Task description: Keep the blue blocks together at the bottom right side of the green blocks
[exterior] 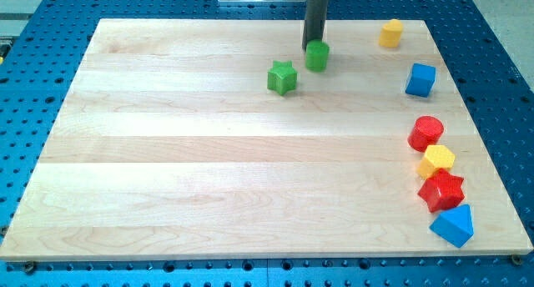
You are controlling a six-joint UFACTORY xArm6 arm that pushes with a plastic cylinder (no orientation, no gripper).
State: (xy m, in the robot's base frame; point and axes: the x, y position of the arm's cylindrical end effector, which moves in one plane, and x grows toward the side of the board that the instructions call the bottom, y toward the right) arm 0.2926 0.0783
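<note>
My tip (311,47) stands at the view's top centre, just above and touching the top-left of the green cylinder (317,56). The green star (282,77) lies a little to the lower left of that cylinder. The blue cube (420,79) sits near the board's right edge, well to the right of the green blocks. The blue triangle (453,225) lies at the bottom right corner of the board, far from the blue cube.
A yellow block (390,33) sits at the top right. Down the right edge lie a red cylinder (425,133), a yellow hexagon (436,160) and a red star (440,191), between the two blue blocks. The wooden board (209,170) lies on a blue perforated table.
</note>
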